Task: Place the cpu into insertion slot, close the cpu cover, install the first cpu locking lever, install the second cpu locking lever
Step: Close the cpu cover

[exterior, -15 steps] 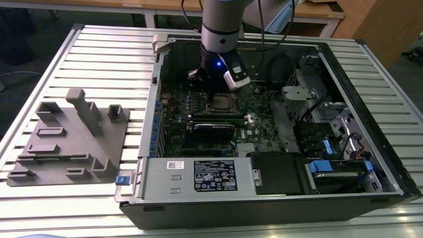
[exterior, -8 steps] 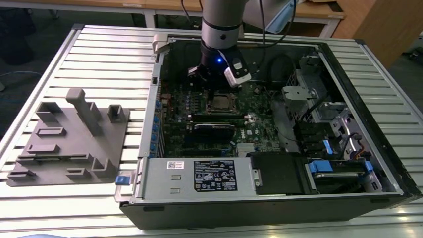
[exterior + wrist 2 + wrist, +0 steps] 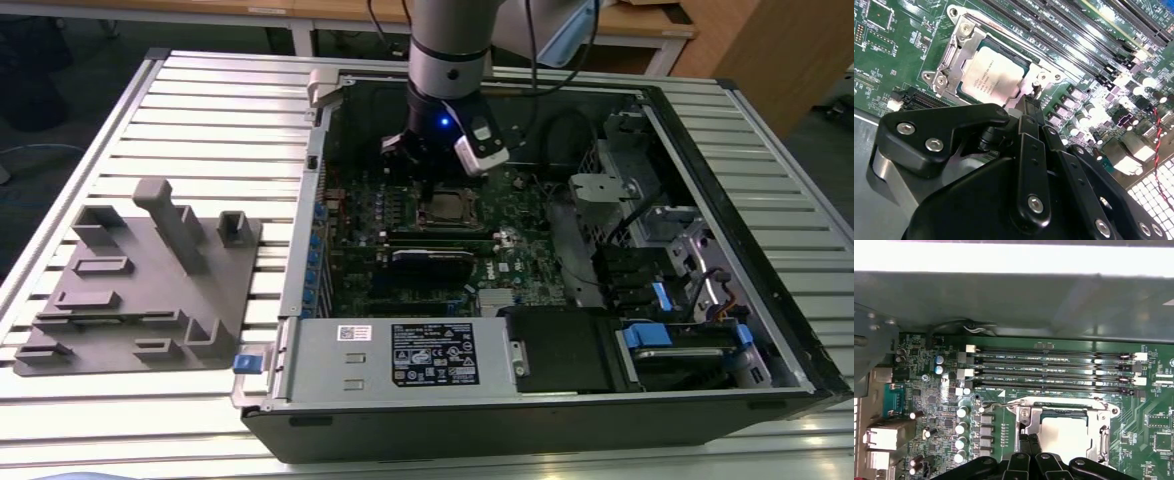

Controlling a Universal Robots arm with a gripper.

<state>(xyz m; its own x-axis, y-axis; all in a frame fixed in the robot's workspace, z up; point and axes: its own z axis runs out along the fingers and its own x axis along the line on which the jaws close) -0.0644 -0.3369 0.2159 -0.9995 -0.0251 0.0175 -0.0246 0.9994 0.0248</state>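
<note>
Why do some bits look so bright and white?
Second wrist view: glare whitens the cpu and some board components. First wrist view: a strip above the case wall is blown out white. Exterior view: softer light, and a blue lamp glows on the arm.

The bench takes most of the exterior view. Its top is made of long pale metal slats with narrow grooves between them, and the slats run from the left side of the frame to the right side. Along the top edge of the frame stands a desk with a light wooden top. In the upper right corner there is a brown wooden panel. At the far left, beside the bench, the floor looks dark grey. The light is even and soft.
</note>
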